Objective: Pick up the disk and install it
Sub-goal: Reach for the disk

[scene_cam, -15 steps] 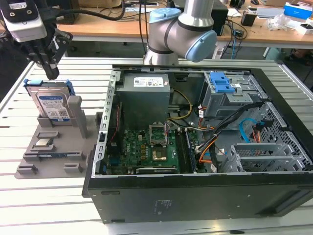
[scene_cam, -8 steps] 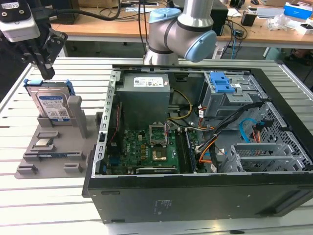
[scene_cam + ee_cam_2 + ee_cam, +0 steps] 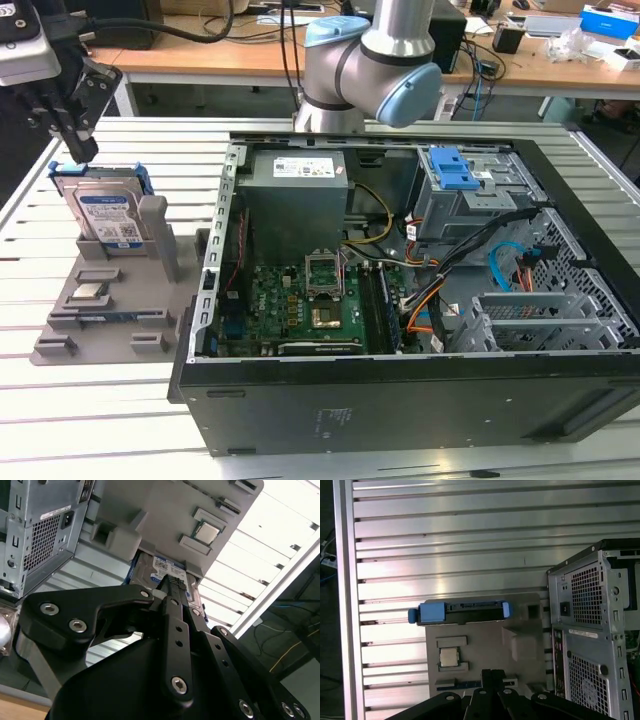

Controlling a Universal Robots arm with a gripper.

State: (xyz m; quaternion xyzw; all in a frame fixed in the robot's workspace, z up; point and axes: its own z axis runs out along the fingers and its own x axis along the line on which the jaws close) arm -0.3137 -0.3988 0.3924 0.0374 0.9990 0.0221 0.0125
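- The disk (image 3: 105,215) stands on edge in a slot at the back of the grey parts holder (image 3: 150,300). Its labelled face is upright and its blue rails run along its sides. Standing it this way probably serves to leave its top edge and both broad faces free to be taken from above.
- In the first wrist view, the disk (image 3: 465,612) is a narrow strip with blue ends along one edge of the holder (image 3: 485,640). It is seated there and not lifted.
- The gripper (image 3: 82,150) hangs over the holder, just above the disk's top edge near one blue corner. It appears clear of the disk rather than touching it.
- In both wrist views the fingertips look pressed together with nothing between them (image 3: 493,673), (image 3: 175,582), so the gripper carries nothing.
- Judged from this, the pick-up has not been made. The arm is above the holder in an approach pose.
- A small square processor chip (image 3: 90,293) lies flat in its own recess on the holder, in front of the disk and apart from it. It is no part of this job.
- The open computer case (image 3: 400,400) lies just beside the holder, with its side panel off so its inside can be reached from above.
- A drive cage with a blue latch (image 3: 455,170) sits inside the case at the far corner from the holder. It looks like the likely seat for the disk.
- The holder and the case both rest on the slatted aluminium table (image 3: 100,420).
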